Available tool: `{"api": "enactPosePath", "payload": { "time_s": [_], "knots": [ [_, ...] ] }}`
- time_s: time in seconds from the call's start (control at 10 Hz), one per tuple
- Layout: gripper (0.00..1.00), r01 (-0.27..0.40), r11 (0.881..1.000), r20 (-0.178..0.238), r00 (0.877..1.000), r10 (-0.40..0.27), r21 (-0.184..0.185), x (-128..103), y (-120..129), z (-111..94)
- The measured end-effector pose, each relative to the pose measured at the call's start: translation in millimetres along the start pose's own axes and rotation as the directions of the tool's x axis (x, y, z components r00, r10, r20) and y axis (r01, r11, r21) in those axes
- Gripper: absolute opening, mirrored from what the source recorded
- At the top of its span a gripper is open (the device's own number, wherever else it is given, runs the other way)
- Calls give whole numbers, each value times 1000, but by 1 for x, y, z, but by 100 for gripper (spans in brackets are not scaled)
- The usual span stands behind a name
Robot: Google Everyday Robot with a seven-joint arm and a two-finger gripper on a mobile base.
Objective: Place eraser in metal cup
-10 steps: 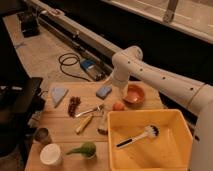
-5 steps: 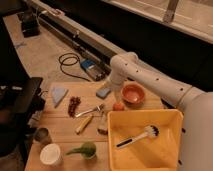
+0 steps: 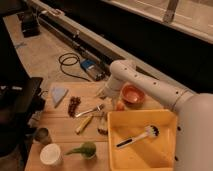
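The light blue eraser (image 3: 102, 93) lies at the far middle of the wooden table (image 3: 60, 127), mostly covered by my arm's end. My gripper (image 3: 106, 91) is above the eraser, at the end of the white arm (image 3: 150, 85) that reaches in from the right. The dull grey metal cup (image 3: 42, 135) stands upright near the table's front left edge, far from the gripper. Nothing shows inside it from here.
An orange bowl (image 3: 132, 93) sits just right of the gripper. A yellow bin (image 3: 167, 150) holding a brush (image 3: 137, 137) fills the front right. A blue pad (image 3: 58, 94), a dark red cluster (image 3: 74, 105), a utensil (image 3: 90, 110), a yellow banana-like thing (image 3: 83, 123), a white tub (image 3: 51, 154) and a green item (image 3: 84, 149) lie between.
My arm has swung left and down, so the gripper now covers the eraser that lay in plain sight beside it a second ago. Nothing else on the table has moved.
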Motion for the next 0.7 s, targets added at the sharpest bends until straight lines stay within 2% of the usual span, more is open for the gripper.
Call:
{"api": "enactPosePath", "payload": {
  "time_s": [0.4,0.7],
  "knots": [
    [80,-3,1000,3,1000,3,2,0,2,2],
    [80,-10,1000,37,999,10,3,-5,5,19]
  ]
}}
